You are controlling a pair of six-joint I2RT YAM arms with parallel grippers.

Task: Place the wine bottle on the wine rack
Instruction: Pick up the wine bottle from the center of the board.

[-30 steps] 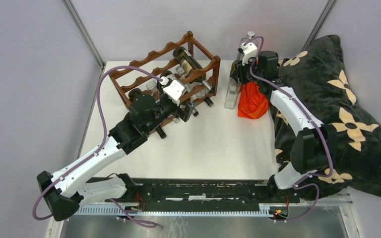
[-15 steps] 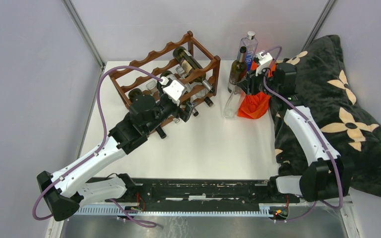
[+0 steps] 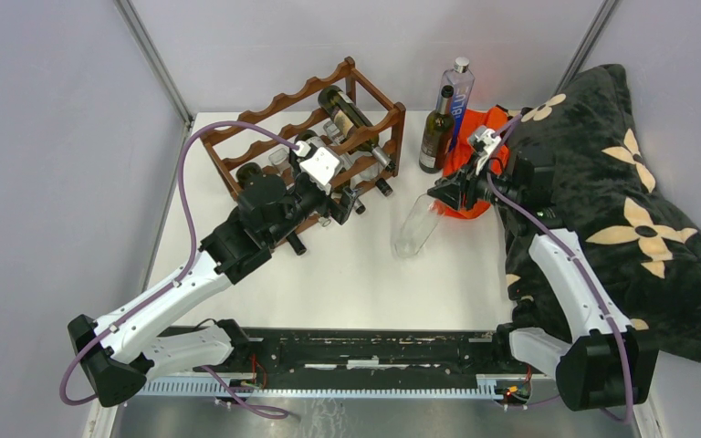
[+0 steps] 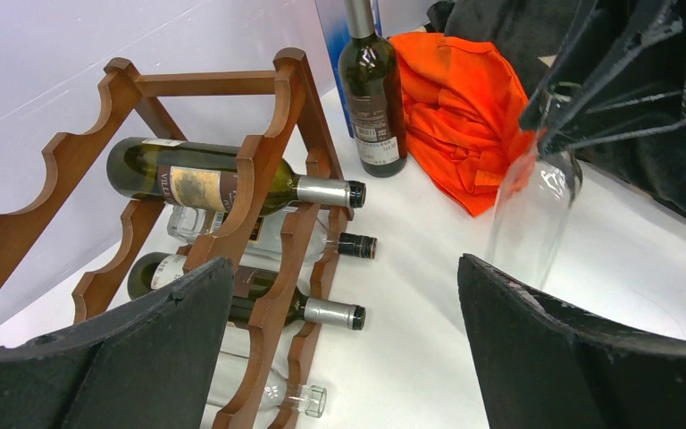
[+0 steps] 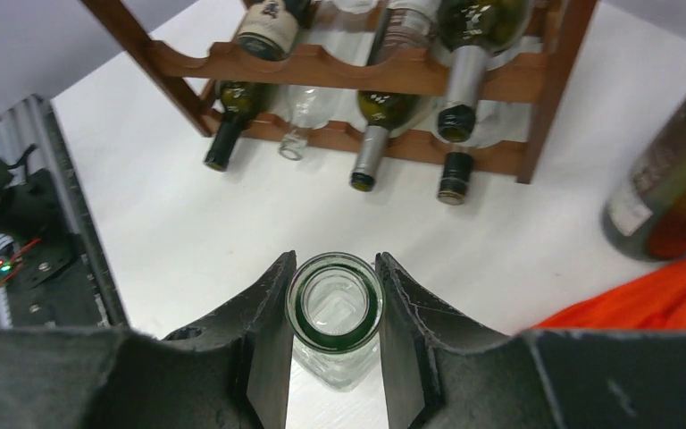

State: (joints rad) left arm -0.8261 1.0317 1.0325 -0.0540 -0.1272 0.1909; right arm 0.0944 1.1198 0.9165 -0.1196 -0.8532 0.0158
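Clear, smooth glass, the wine bottle (image 3: 415,228) hangs tilted over the white worktop (image 3: 374,283), its green-rimmed neck pinched in the right tool (image 3: 454,190). It is near the scalloped reddish-brown wooden wine rack (image 4: 304,98). Left tool (image 4: 344,349) gapes wide beside that rack.

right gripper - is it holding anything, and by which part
Yes: the right gripper holds the clear glass bottle by its neck, one finger on each side just below the mouth.
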